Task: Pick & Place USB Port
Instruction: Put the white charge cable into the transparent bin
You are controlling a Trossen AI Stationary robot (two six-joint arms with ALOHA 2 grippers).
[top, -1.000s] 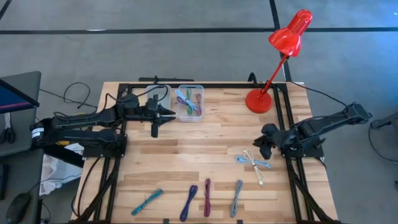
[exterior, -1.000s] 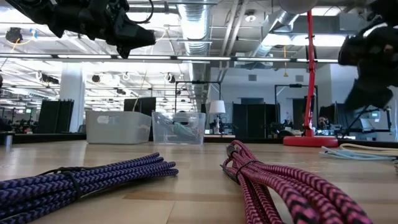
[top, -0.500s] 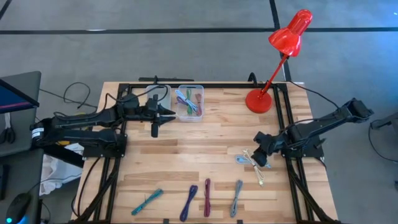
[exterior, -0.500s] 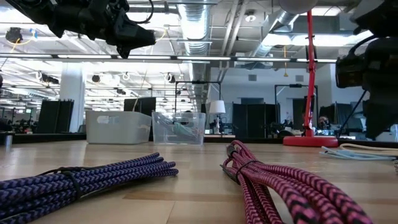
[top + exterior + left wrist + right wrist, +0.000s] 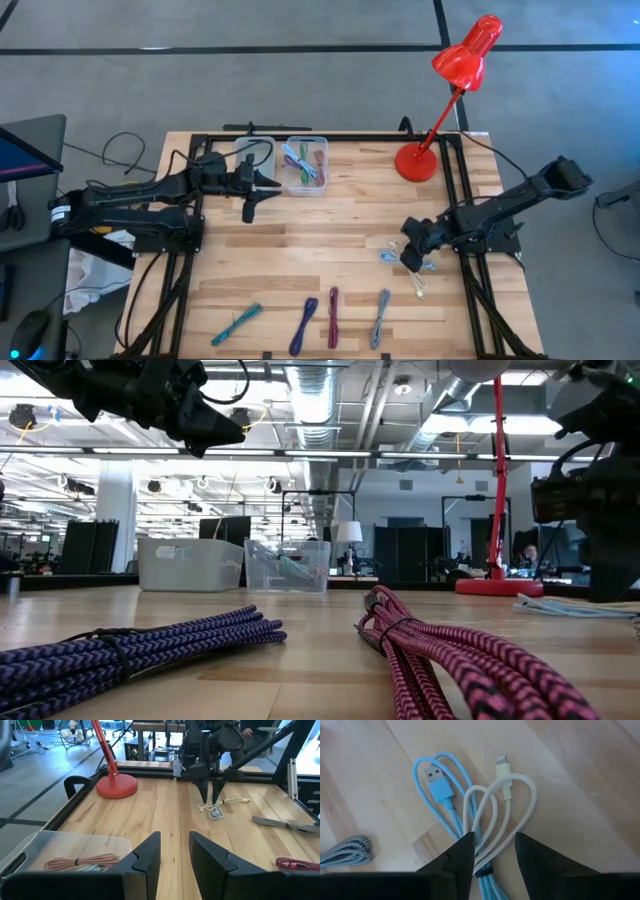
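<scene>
Lying target: the blue-and-white cable bundle (image 5: 475,825) rests flat on the desk (image 5: 330,225) near its right edge, its blue USB plug (image 5: 439,787) and pale connector (image 5: 503,770) both exposed.
Right tool: the right tool (image 5: 412,256) now hangs directly over the bundle with its fingers (image 5: 451,862) parted to a moderate gap that straddles the strands; nothing is gripped yet.
Change: a second ago this arm sat higher and farther toward the desk's right edge, clear of the cable; it has since swung in and dropped onto it.
Meaning: the approach looks finished, and closing on the bundle seems the step in hand.
Left tool: the left tool (image 5: 250,205) waits just beside the clear bin (image 5: 306,166), unmoved, fingers (image 5: 150,851) part open and holding nothing.
Bin: already holds coiled cables.
Other cables: teal (image 5: 236,322), purple (image 5: 304,325), magenta (image 5: 333,317) and grey (image 5: 380,318) bundles lie in a row along the near edge, well apart from the target.
Lamp: the red desk lamp (image 5: 420,160) stands at the far right; its base lies off the direct line to the bin, which looks unobstructed.
</scene>
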